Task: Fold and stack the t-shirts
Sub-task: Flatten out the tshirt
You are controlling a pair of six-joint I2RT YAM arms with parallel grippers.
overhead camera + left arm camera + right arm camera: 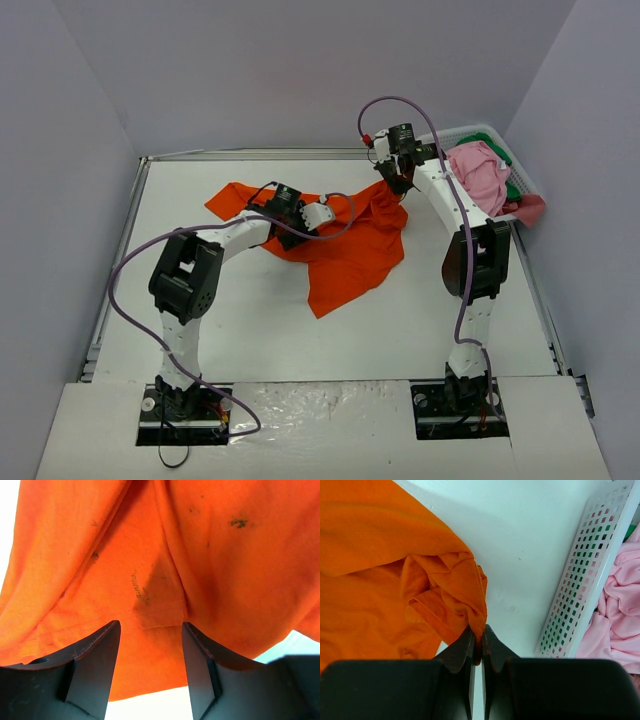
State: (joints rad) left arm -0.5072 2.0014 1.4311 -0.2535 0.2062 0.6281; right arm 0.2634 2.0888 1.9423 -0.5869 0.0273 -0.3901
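Note:
The large orange t-shirt [350, 250] lies crumpled and spread on the white table, from the back left towards the centre. My left gripper [305, 222] hovers low over its left part. In the left wrist view that gripper [150, 625] is open, its jaws apart with a hemmed edge of the orange t-shirt [150, 580] lying flat between them. My right gripper [400, 185] is at the shirt's right corner, and in the right wrist view it [480, 630] is shut on a bunched fold of the orange t-shirt [450, 590]. A pink t-shirt [480, 175] and a green one [513, 188] sit in the basket.
The white slotted basket [470, 132] stands at the back right corner, close to my right gripper; its wall [580, 570] shows in the right wrist view with the pink t-shirt [620, 610] inside. Grey walls enclose the table [250, 330].

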